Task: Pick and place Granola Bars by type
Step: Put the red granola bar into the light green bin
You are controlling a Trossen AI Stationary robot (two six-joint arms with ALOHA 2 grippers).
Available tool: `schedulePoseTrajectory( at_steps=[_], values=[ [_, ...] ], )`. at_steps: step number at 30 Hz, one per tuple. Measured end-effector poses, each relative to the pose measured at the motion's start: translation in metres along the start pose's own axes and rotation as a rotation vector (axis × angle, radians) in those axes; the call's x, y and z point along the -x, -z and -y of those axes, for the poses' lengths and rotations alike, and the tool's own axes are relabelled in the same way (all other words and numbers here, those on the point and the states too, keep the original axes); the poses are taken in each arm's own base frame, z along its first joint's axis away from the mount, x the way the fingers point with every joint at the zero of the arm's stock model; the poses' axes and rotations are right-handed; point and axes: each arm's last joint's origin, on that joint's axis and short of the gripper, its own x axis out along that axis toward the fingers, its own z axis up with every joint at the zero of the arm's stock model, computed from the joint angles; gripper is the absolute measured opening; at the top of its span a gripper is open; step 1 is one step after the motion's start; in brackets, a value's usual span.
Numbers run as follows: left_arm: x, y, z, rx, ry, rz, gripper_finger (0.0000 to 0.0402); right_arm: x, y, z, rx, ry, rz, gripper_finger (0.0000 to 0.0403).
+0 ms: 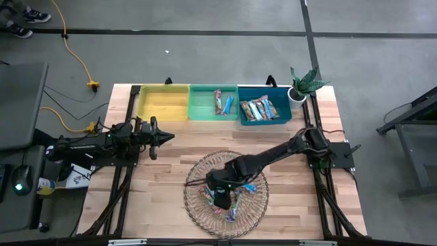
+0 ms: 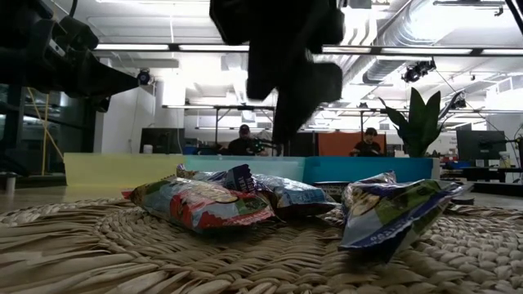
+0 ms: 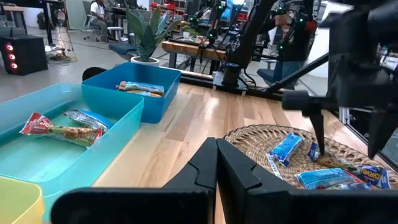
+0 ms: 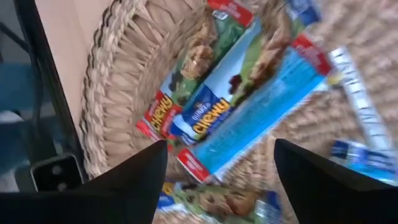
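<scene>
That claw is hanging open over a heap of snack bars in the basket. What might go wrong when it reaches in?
The bars overlap in the basket, so the open right gripper might pinch two types at once, or slip off a shiny wrapper. It might also catch the woven rim. The left gripper waits shut, well clear.

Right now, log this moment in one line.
right gripper: open over basket bars | left gripper: shut, parked | yellow bin: empty

Two dark, apparently matte jointed arms [image 1: 273,156]
</scene>
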Motion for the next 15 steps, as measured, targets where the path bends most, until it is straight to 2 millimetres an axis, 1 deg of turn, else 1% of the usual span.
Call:
schedulePoseTrajectory(
  at_steps=[2,6,10,15],
  values=[
    [0.000,0.000,0.000,0.000,0.000,0.000,0.0000,-0.007,0.004,0.001,-0.043,-0.005,0.002,0.0279],
    [0.000,0.000,0.000,0.000,0.000,-0.001,0.0000,-0.015,0.009,0.007,-0.145,0.045,0.019,0.0279],
    [0.000,0.000,0.000,0.000,0.000,0.000,0.0000,-0.015,0.006,0.008,-0.346,0.066,0.075,0.0279],
    [0.000,0.000,0.000,0.000,0.000,0.000,0.0000,-0.014,0.000,0.008,-0.489,0.051,0.157,0.0279]
  ],
)
